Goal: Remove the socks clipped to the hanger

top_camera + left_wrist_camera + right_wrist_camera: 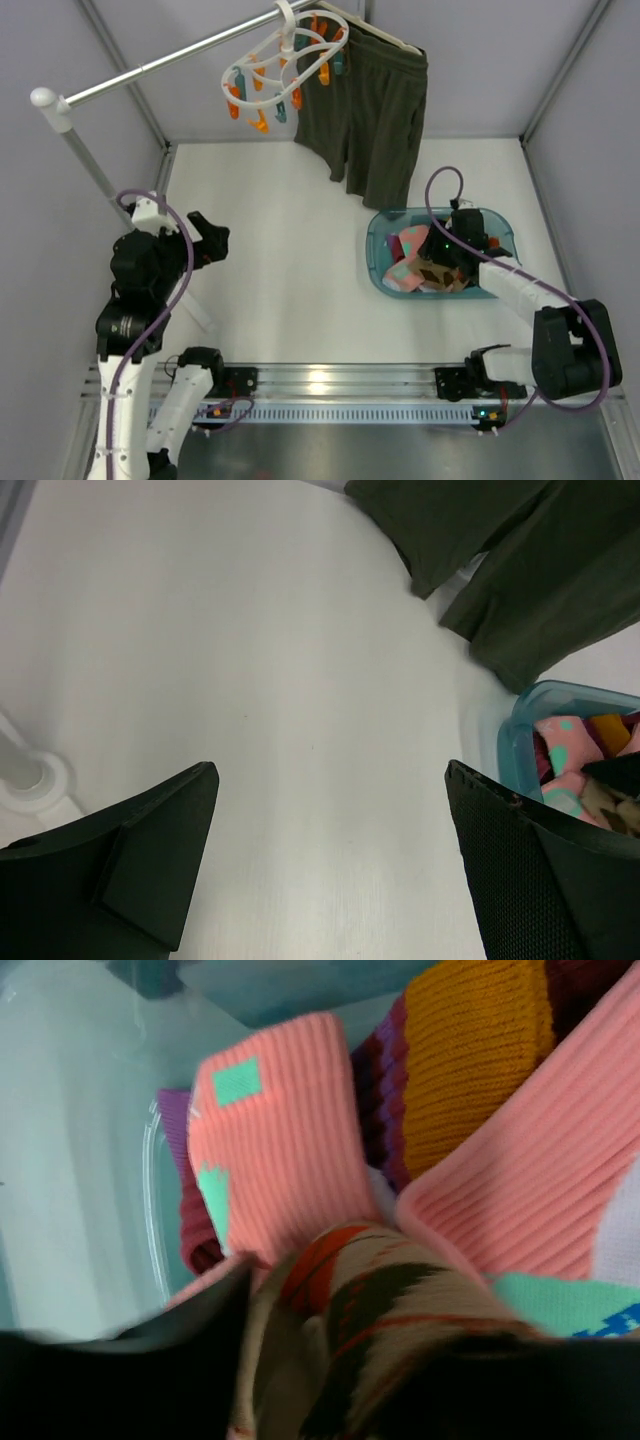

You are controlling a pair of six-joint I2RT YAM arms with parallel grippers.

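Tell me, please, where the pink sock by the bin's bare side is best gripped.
Probably its rounded upper end, from above. The pink sock has that end uncovered and flat beside bare floor of the bin, while a patterned sock overlaps its other end.

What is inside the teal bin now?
Socks in a pile: a pink sock with mint patches, a mustard ribbed sock, a brown-orange patterned sock directly under the right hand. Pile and hand hide whatever lies beneath them in the bin.
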